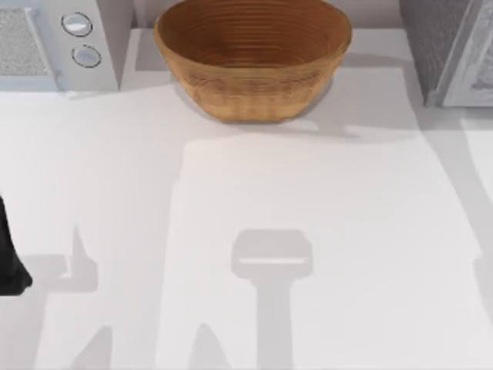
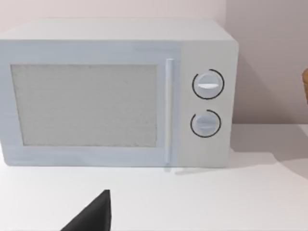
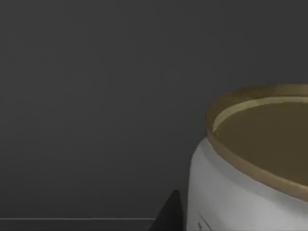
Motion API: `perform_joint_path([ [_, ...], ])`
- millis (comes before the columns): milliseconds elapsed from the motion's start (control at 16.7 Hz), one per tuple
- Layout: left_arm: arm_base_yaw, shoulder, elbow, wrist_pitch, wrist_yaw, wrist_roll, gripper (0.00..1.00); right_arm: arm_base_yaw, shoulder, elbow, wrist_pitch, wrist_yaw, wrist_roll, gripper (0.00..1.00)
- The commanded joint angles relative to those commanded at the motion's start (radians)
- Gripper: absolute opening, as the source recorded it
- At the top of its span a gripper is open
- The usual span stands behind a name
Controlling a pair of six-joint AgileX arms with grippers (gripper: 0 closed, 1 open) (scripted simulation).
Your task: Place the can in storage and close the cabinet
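A white surface (image 1: 308, 231) is seen from above, with a microwave (image 1: 62, 38) at the far left corner, a woven bowl (image 1: 253, 58) at the far middle and a grey cabinet (image 1: 454, 50) at the far right corner.

In the right wrist view the can (image 3: 250, 168) is seen very close to the right gripper, just beside a dark fingertip (image 3: 169, 214). Its gold top and white side are shown before a dark grey wall, which is judged to be the inside of the cabinet. Whether the can is gripped or already released cannot be told, because the fingers are almost fully cut off.

The left arm (image 1: 9, 254) is placed at the left edge of the surface, and its wrist camera is turned to the microwave, which stands well ahead of the left gripper. One dark fingertip (image 2: 94, 214) is seen there; the state of this gripper cannot be told either.

As a judgement, the task is about half done: the can appears to be brought into storage, but the release, the withdrawal and the closing of the cabinet are not yet done.

Much is hidden. The cabinet is cut off by the frame from above, so its door and opening cannot be made out. The base of the can is cut off, so it cannot be said whether it stands on a shelf.
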Motion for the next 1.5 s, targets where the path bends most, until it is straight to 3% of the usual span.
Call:
perform_joint_path([
  [540, 0.0, 0.0, 0.0, 0.0, 0.0, 0.0, 1.0, -0.043, 0.375, 0.494, -0.129, -0.043, 0.001, 0.0],
  [960, 0.0, 0.0, 0.0, 0.0, 0.0, 0.0, 1.0, -0.048, 0.418, 0.556, -0.142, -0.049, -0.001, 0.0],
  [1500, 0.0, 0.0, 0.0, 0.0, 0.0, 0.0, 1.0, -0.048, 0.418, 0.556, -0.142, -0.049, -0.001, 0.68],
])
